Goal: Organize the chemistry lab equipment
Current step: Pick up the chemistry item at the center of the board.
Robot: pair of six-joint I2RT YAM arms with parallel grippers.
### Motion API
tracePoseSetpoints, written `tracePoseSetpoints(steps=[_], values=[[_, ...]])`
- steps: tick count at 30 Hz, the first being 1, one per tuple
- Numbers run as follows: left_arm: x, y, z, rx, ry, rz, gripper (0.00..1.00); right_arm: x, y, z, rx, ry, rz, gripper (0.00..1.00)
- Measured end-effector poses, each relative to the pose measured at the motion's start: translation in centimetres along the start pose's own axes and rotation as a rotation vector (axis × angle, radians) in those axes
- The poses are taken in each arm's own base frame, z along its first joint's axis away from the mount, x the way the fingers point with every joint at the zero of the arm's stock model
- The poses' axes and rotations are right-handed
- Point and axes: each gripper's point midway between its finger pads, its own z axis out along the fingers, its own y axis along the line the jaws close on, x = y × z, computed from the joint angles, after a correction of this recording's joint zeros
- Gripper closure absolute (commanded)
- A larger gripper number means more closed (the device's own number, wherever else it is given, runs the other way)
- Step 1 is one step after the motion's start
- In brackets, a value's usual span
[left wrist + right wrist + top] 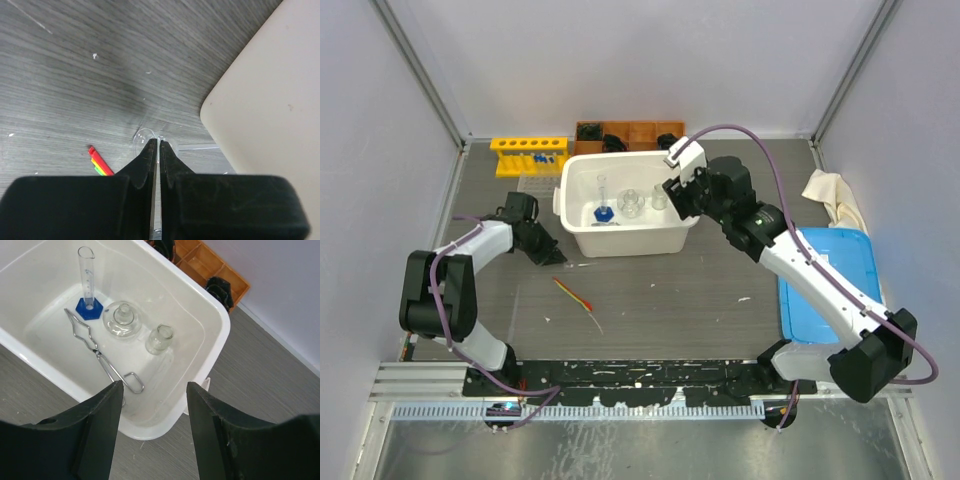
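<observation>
- Bench seen from above, white tub in the middle, and both arms are reaching in toward it.
- Left pincer is clenched, jaws all but touching, with its tips down at the bench just beside the tub's rounded corner.
- Right at those tips lies a clear glass piece: a small round rim with a thin clear length running off toward the tub. Whether it is actually pinched, I cannot tell.
- Red-orange stick lies flat on the bench, near the left pincer but apart from it. Its red end peeks into the left wrist view.
- Right pincer hangs released over the tub's rim, jaws wide, nothing between them.
- Inside the tub, metal tongs lie flat on the bottom.
- Graduated cylinder stands upright on a blue base at the far end of the tongs.
- Round flask sits just beside the tongs, and a small flask stands upright next to it.
- Back left, the yellow rack sits by the rear wall, with blue-capped tubes showing toward its right end.
- Wooden organiser sits behind the tub.
- Blue lid lies on the right under the right arm, with a cloth beyond it.
</observation>
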Motion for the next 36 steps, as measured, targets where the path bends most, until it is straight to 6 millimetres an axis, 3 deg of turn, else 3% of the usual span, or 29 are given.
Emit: tracePoseSetpoints(steps=[9,18,28,36], values=[[1.0,0.1,-1.8,0.004,0.018,0.036,1.0,1.3,3.2,1.0,-0.182,0.067,-0.008,0.44],[2.0,0.0,-2.9,0.028,0.059,0.106,1.0,1.8,6.6,0.2,-0.382,0.057,-0.029,0.42],[3.0,-0.9,-5.5,0.07,0.086,0.188,1.0,2.0,9.1,-0.7,-0.506,0.054,-0.035,0.43],[4.6,-1.6,-7.8,0.104,0.101,0.216,1.0,2.3,14.5,-1.5,-0.643,0.102,-0.082,0.43]])
